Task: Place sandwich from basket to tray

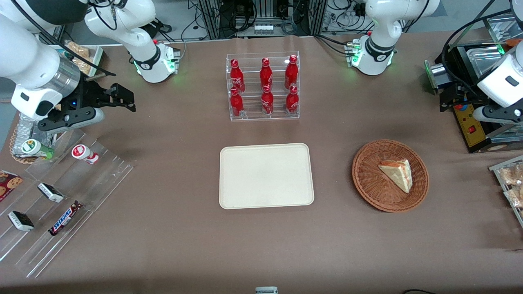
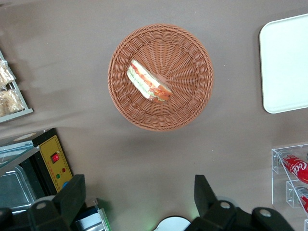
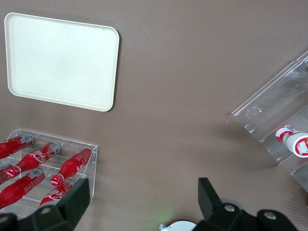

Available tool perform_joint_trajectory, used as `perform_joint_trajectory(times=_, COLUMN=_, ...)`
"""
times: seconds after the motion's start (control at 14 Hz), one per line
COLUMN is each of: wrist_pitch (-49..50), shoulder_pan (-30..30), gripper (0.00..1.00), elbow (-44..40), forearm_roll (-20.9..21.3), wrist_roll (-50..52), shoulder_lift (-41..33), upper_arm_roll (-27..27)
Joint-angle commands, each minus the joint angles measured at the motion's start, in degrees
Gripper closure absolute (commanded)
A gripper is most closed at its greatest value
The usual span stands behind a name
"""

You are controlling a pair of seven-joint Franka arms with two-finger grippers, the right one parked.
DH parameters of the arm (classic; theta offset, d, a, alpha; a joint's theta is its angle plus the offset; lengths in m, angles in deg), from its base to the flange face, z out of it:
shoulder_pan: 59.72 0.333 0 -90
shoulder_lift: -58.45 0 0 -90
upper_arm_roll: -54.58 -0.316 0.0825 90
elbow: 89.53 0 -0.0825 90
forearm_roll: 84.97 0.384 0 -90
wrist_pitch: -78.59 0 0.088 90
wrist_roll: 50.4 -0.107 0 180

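Overhead, the gripper [image 1: 449, 100] hangs above the table [image 1: 171, 253] at the working arm's end, farther from the front camera than the basket [image 1: 367, 183], and holds nothing. In the left wrist view its two black fingers [image 2: 72, 197] stand wide apart, with bare cloth between them. The sandwich [image 1: 397, 174] lies on its side in the basket, a little off centre and touched by nothing. Nothing stands between it and the gripper. The tray [image 1: 266, 175] sits flat beside the basket, well apart from it and toward the middle of the table, with nothing on it. Farther from the camera than the tray is a clear rack [image 1: 263, 87] holding six red bottles [image 1: 266, 73] in two rows. A yellow box [image 1: 472, 124] with a red switch sits just beside the gripper, and a rack of wrapped snacks [image 1: 510, 179] lies at the table edge near the basket. Only the left wrist view shows the sandwich's layered edge of orange-red and green filling [image 2: 148, 81]. The front view takes in the parked arm's end, where a sloped clear rack [image 1: 106, 179] carries a Snickers bar [image 1: 64, 218] and small packets. The table is covered in plain brown cloth, and cables and metal frames stand at its farthest edge.
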Motion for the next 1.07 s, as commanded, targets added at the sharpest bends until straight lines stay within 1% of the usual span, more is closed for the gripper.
perform_joint_trajectory(times=0.0, wrist_pitch=1.2, shoulder_pan=0.7, gripper=0.0, elbow=-1.2, forearm_roll=-0.8, wrist_roll=0.8, shoulder_lift=0.5, upper_arm_roll=0.6)
perform_joint_trajectory(times=0.43, wrist_pitch=1.4, shoulder_pan=0.7, gripper=0.0, elbow=-0.9, forearm_roll=-0.5, wrist_roll=0.5, shoulder_lift=0.6, upper_arm_roll=0.6)
perform_joint_trajectory(times=0.64, wrist_pitch=0.4, shoulder_pan=0.5, gripper=0.0, elbow=3.2, forearm_roll=0.0, wrist_roll=0.7, shoulder_lift=0.7, upper_arm_roll=0.7)
perform_joint_trajectory(times=0.79, wrist_pitch=-5.5, shoulder_pan=0.3, gripper=0.0, elbow=10.4, forearm_roll=0.4, wrist_roll=0.8, shoulder_lift=0.3, upper_arm_roll=0.8)
perform_joint_trajectory(times=1.0, wrist_pitch=-20.1, shoulder_pan=0.2, gripper=0.0, elbow=21.9, forearm_roll=0.4, wrist_roll=1.2, shoulder_lift=0.6, upper_arm_roll=0.8)
